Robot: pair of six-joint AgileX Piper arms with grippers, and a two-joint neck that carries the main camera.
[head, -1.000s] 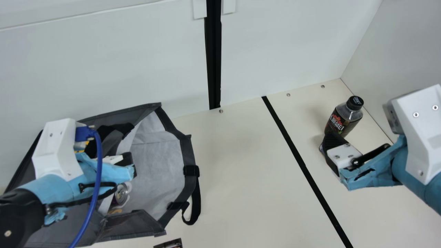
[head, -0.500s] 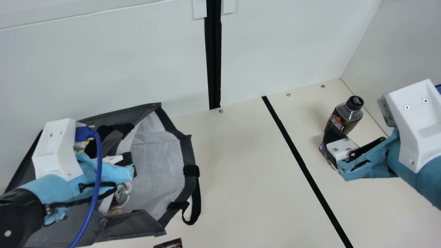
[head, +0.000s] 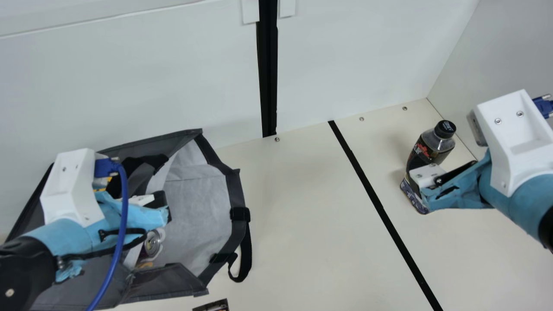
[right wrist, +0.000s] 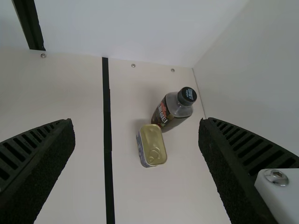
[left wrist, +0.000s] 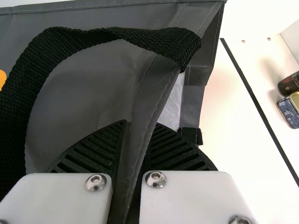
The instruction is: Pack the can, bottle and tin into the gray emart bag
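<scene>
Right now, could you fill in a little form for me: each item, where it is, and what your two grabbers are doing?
bag: open, gray
can: inside bag
bottle: upright on table
tin: on table, beside bottle
left gripper: closed on bag's edge
right gripper: open, near tin and bottle, holding neither

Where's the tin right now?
In the main view, the tin is at the right, past the black stripe, close by the bottle's near side.
</scene>
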